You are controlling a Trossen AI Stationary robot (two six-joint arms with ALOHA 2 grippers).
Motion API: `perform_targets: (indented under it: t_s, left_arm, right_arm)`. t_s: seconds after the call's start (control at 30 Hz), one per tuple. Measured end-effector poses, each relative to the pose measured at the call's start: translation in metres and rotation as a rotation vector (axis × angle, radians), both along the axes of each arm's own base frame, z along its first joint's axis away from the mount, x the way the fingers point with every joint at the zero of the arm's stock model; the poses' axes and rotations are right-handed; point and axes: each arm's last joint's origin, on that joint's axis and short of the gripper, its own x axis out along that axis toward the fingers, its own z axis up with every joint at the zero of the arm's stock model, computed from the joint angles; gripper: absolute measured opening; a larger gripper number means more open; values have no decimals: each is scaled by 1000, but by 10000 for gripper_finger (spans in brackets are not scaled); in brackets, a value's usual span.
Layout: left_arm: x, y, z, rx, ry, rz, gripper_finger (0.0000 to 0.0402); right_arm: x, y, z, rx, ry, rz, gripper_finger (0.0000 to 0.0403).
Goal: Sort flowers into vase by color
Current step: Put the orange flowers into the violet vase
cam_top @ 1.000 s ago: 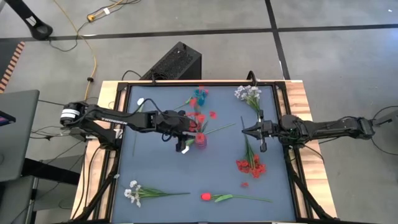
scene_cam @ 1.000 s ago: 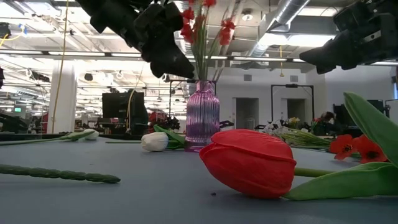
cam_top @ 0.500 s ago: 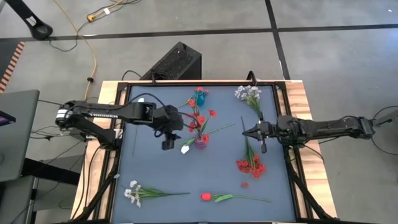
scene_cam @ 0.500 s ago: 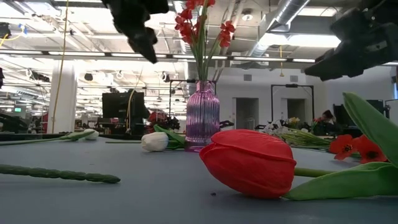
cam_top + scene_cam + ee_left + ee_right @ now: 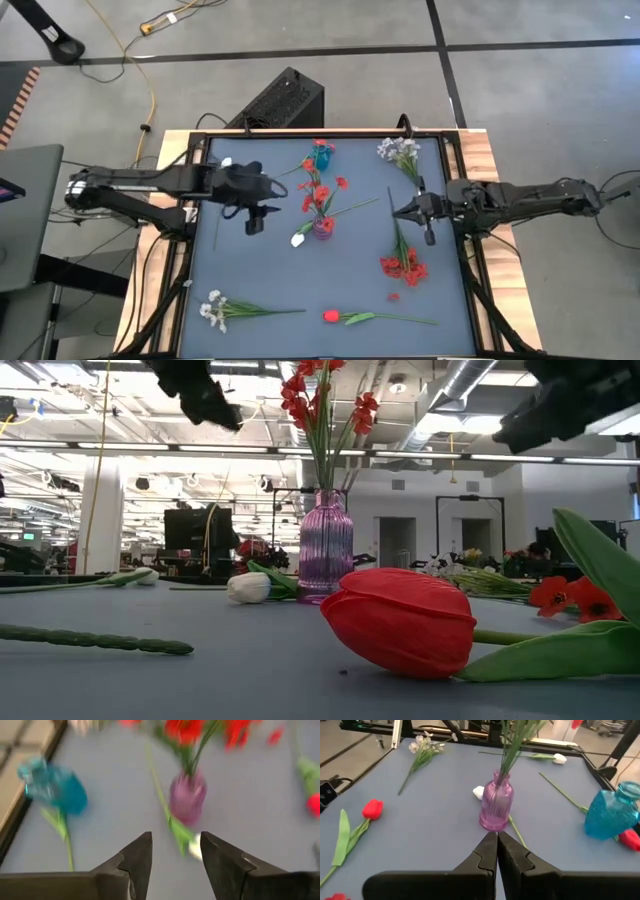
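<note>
A purple vase (image 5: pixel 322 227) (image 5: pixel 496 808) stands mid-table with red blossom sprays (image 5: pixel 318 190) upright in it. A white tulip (image 5: pixel 298 240) lies at its foot. A teal vase (image 5: pixel 321 156) stands toward the far edge, with a red tulip (image 5: pixel 309 164) lying beside it. My left gripper (image 5: pixel 254 222) (image 5: pixel 175 854) hangs open above the table, left of the purple vase. My right gripper (image 5: pixel 399 211) (image 5: pixel 496 846) is shut and hovers to the vase's right. Neither one holds anything.
Flowers lie flat on the blue table: a white tulip (image 5: pixel 227 163) far left, a whitish spray (image 5: pixel 400 150) far right, a red spray (image 5: pixel 404 266) right of centre, a whitish spray (image 5: pixel 214 308) near left, and a red tulip (image 5: pixel 331 316) at the near edge.
My left gripper has drawn back from the purple vase toward the table's left edge and has risen. The red sprays stay upright in the vase.
</note>
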Motion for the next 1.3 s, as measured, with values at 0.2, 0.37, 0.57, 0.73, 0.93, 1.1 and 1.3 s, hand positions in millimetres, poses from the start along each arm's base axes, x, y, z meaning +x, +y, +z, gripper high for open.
perform_targets:
  t_s: [0.2,0.37,0.57,0.73,0.93,1.1,1.3]
  left_arm:
    - [-20,-11,-41,57,-430,-100,140]
    - [-39,-11,-78,34,-588,-83,139]
    - [-50,-9,-102,3,-591,-19,138]
    - [-52,-10,-112,-29,-578,-8,138]
    - [-52,-12,-111,-14,-598,-29,138]
    - [-52,-12,-108,-6,-622,-32,138]
    - [-52,-12,-110,-22,-603,-27,138]
  right_arm:
    - [8,-1,2,-99,114,9,40]
    - [17,-6,5,-213,215,-61,40]
    - [26,-12,8,-266,473,-35,41]
    - [41,-12,4,-399,700,115,62]
    - [58,-4,-18,-699,897,374,108]
    - [67,5,-40,-939,1063,596,155]
    - [74,15,-65,-1044,1222,777,186]
